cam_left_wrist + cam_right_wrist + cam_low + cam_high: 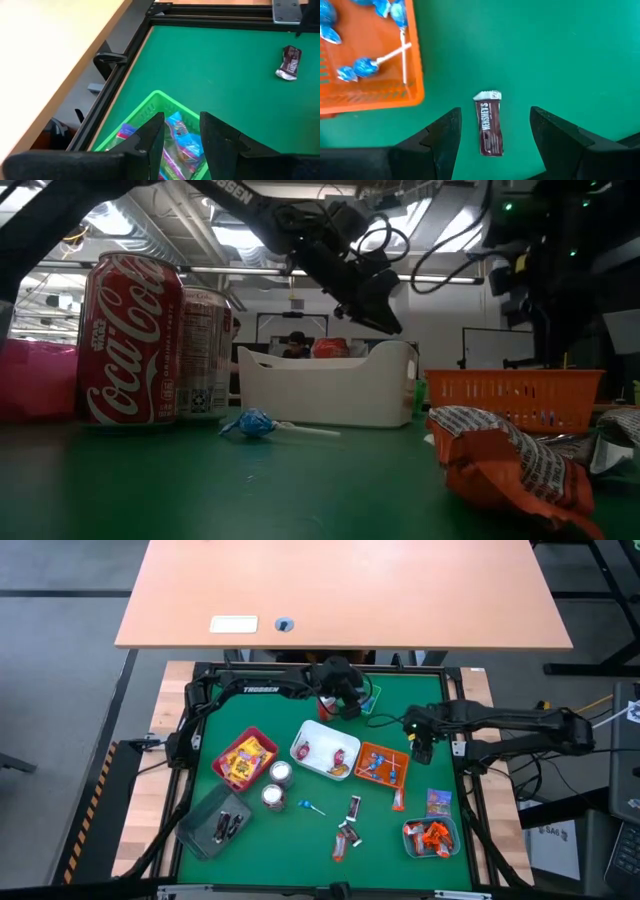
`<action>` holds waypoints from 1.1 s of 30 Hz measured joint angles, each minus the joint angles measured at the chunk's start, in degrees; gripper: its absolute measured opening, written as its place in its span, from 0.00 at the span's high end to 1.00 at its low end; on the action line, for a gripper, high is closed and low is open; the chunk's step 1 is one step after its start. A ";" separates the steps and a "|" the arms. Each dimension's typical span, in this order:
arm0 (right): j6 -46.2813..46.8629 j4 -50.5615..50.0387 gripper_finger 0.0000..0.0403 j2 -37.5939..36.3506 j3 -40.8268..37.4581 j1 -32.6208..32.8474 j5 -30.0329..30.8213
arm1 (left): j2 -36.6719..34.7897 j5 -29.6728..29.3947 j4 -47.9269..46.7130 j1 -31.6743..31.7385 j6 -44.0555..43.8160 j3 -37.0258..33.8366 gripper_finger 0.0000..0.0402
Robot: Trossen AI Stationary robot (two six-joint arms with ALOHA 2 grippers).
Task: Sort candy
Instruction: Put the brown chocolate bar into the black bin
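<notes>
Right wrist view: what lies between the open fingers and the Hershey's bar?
Only bare green mat. The right gripper is open, and the Hershey's bar lies untouched between its fingers, apart from both.

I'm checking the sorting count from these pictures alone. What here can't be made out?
- Green tray: high view, left gripper covers it; left wrist view, its fingers hide most packets inside.
- Grey tray: contents too small and dark in high view.
- White tray: low view, wall hides contents.
- Orange wrapper: blurred.
</notes>
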 joint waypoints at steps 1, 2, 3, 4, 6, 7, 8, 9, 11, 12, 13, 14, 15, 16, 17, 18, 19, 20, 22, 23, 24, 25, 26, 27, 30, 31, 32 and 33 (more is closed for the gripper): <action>-0.02 -0.01 0.42 0.93 0.00 0.00 0.03 | 0.00 0.02 0.01 -0.13 0.00 0.00 0.72; -0.10 -0.03 0.42 1.89 0.00 0.00 0.00 | 0.00 0.02 0.01 -0.22 0.02 0.00 0.72; -0.15 0.14 0.42 2.95 0.00 0.00 0.00 | 0.00 0.02 -0.03 -0.39 0.01 0.00 0.72; -0.16 0.13 0.42 4.04 0.00 0.00 0.00 | 0.00 0.03 -0.04 -0.54 0.02 0.00 0.72; -0.24 -0.31 0.42 6.14 0.00 0.00 0.00 | 0.00 0.05 -0.04 -0.65 0.04 0.00 0.72; -0.35 -0.26 0.42 7.07 0.00 0.00 0.00 | 0.00 0.04 -0.04 -0.77 0.04 0.00 0.72; -0.41 -0.28 0.42 8.02 0.00 0.00 0.00 | 0.00 0.04 -0.04 -0.82 0.04 0.00 0.72; -0.47 -0.31 0.42 8.83 0.00 0.00 -0.01 | 0.00 0.04 -0.06 -0.83 0.04 0.00 0.72; -1.08 -0.63 0.42 10.26 0.04 0.00 -0.09 | 0.00 0.04 -0.10 -0.91 0.05 0.00 0.72; -1.44 -1.05 0.42 10.79 0.09 -0.03 -0.52 | 0.00 0.04 -0.08 -0.92 0.06 0.00 0.72; -1.68 -1.27 0.42 11.29 0.09 -0.20 -1.03 | 0.00 0.04 -0.10 -0.92 0.07 0.00 0.72; -1.95 -1.31 0.42 11.64 0.11 -0.58 -1.62 | 0.00 0.04 -0.10 -0.92 0.07 0.00 0.72; -2.24 -1.27 0.42 11.89 0.15 -1.04 -2.18 | 0.00 0.04 -0.10 -0.92 0.07 0.00 0.72; -2.70 -1.20 0.42 12.13 0.15 -1.88 -3.08 | 0.00 0.04 -0.14 -0.92 0.07 0.00 0.72; -2.95 -1.20 0.42 12.37 0.15 -2.76 -3.53 | 0.00 0.04 -0.13 -0.92 0.07 0.00 0.72; -3.07 -1.20 0.42 12.61 0.15 -3.73 -3.84 | 0.00 0.04 -0.14 -0.92 0.07 0.00 0.72; -3.18 -1.20 0.42 12.77 0.15 -4.81 -4.06 | 0.00 0.04 -0.12 -0.92 0.07 0.00 0.72; -3.19 -1.20 0.42 12.81 0.15 -5.91 -4.08 | 0.00 0.04 -0.14 -0.92 0.07 0.00 0.72; -3.44 -1.20 0.42 12.81 0.15 -8.23 -4.63 | 0.00 0.04 -0.15 -0.92 0.07 0.00 0.72; -3.87 -1.17 0.42 12.81 0.15 -9.29 -5.36 | 0.00 0.04 -0.14 -0.92 0.07 0.00 0.72; -4.72 -1.18 0.42 12.82 0.15 -10.20 -6.65 | 0.00 0.04 -0.13 -0.92 0.07 0.00 0.72; -5.34 -1.18 0.42 12.81 0.15 -11.02 -7.69 | 0.00 0.04 -0.15 -0.92 0.07 0.00 0.72; -5.76 -1.18 0.42 12.81 0.15 -11.71 -8.53 | 0.00 0.04 -0.15 -0.92 0.07 0.00 0.72; -5.99 -1.16 0.42 12.84 0.15 -12.22 -8.94 | 0.00 0.04 -0.15 -0.92 0.07 0.00 0.72; -6.18 -1.11 0.42 13.32 0.15 -12.90 -8.99 | 0.00 0.04 -0.15 -0.92 0.07 0.00 0.72; -6.35 -1.07 0.42 13.57 0.15 -12.84 -8.98 | 0.00 0.04 -0.15 -0.92 0.07 0.00 0.72; -6.76 -1.02 0.42 13.80 0.15 -12.76 -8.98 | 0.00 0.04 -0.15 -0.92 0.07 0.00 0.72; -7.39 -0.89 0.42 14.04 0.15 -12.74 -9.04 | 0.00 0.04 -0.15 -0.92 0.07 0.00 0.72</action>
